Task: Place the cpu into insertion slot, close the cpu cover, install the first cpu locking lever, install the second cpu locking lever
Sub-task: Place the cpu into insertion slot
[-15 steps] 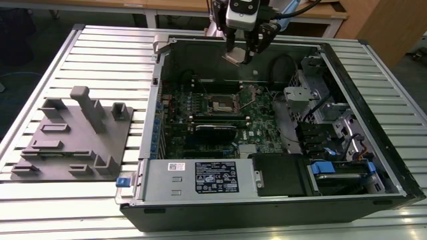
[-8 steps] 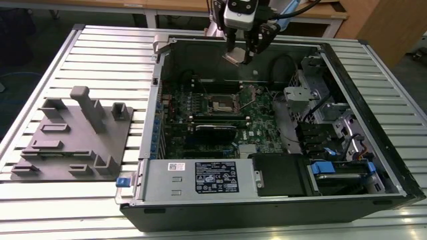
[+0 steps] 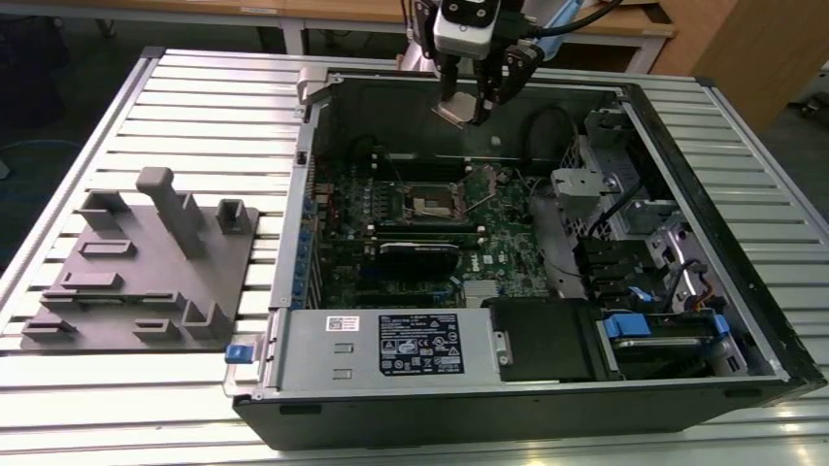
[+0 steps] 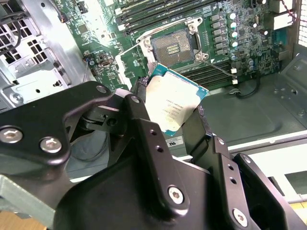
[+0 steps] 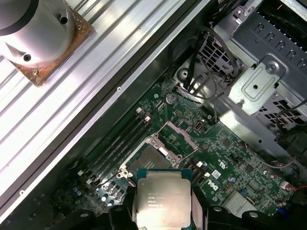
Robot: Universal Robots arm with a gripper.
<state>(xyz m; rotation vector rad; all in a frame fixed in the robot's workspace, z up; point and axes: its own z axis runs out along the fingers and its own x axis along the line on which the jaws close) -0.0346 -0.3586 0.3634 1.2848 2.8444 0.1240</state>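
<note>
My gripper hangs over the far wall of the open computer case, shut on the cpu, a pale silvery square chip. Both wrist views show the cpu pinched by its edges between the black fingers. The insertion slot lies lower down on the green motherboard, well apart from the chip, its dark centre bare. The cpu cover stands swung open beside the slot. A thin wire locking lever sticks out by the socket.
The case lies on a slatted aluminium table. A grey fixture block sits at the exterior view's left. Inside the case are a power supply, a metal drive cage, cables and long black memory slots.
</note>
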